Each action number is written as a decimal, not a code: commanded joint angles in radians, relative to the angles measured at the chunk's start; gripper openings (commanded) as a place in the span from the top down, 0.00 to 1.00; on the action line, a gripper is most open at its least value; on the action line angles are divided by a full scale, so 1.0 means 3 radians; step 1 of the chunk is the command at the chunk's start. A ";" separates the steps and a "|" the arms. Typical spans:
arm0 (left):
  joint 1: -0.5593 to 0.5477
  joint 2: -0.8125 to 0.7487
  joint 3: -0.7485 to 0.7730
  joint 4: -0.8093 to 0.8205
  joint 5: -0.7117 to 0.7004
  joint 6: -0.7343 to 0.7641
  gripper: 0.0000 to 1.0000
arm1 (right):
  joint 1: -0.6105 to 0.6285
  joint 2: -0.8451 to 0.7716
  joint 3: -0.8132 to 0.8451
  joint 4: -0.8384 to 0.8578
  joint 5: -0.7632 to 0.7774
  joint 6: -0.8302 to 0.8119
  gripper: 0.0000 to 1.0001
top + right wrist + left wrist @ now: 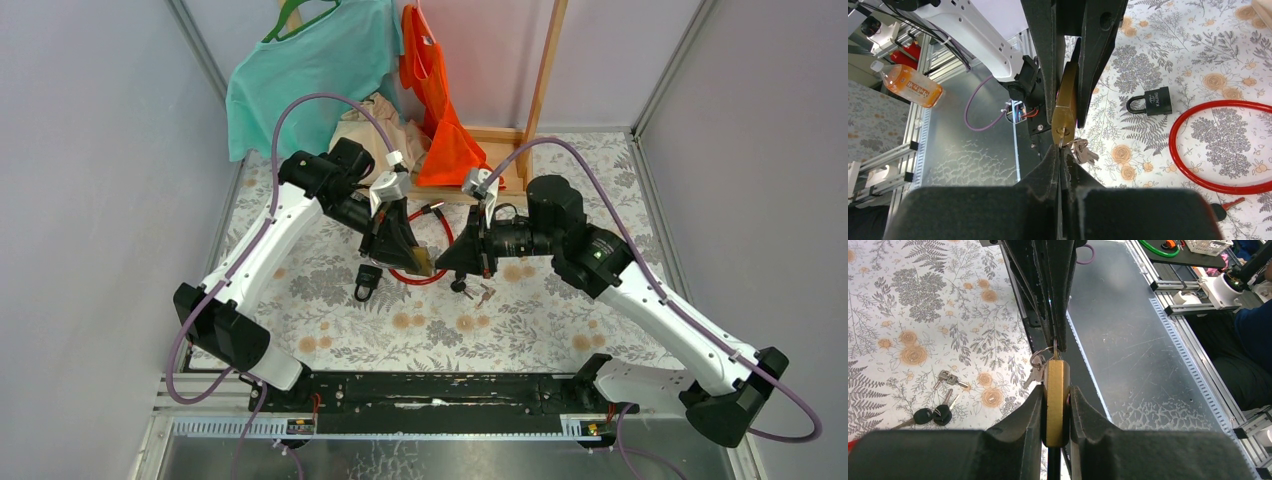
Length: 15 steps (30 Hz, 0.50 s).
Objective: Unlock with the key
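Mid-air hold: the left gripper is clamped on the brass padlock, whose body is pinched flat between the pads above the floral tablecloth. The right gripper is closed tight on the key, which meets the keyway in the lock's end face. The blade is mostly hidden, so its depth is unclear. The key ring with spare keys hangs just beside it. On the cloth — a black padlock, a red cable loop and loose keys.
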 commanded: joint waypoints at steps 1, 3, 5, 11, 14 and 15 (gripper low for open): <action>-0.0010 -0.0095 0.0017 0.0029 0.0205 -0.0016 1.00 | -0.0019 0.0062 -0.0081 0.0532 -0.0021 0.0262 1.00; -0.0012 -0.0094 0.0028 0.0035 0.0182 -0.0024 1.00 | -0.0019 0.0060 -0.0195 0.0713 0.0000 0.0443 1.00; -0.0014 -0.0089 0.0037 0.0048 0.0166 -0.0039 1.00 | -0.0020 0.0053 -0.0313 0.0911 0.0005 0.0636 1.00; -0.0013 -0.0083 0.0035 0.0053 0.0121 -0.0004 1.00 | -0.0019 0.0099 -0.0525 0.1329 -0.0082 0.1119 1.00; -0.0017 -0.0105 0.0048 0.0064 -0.0026 0.0031 1.00 | -0.0050 0.0120 -0.0581 0.1510 -0.0142 0.1453 1.00; -0.0017 -0.0122 0.0049 0.0090 -0.0114 0.0025 1.00 | -0.0090 0.0135 -0.0595 0.1564 -0.0191 0.1619 1.00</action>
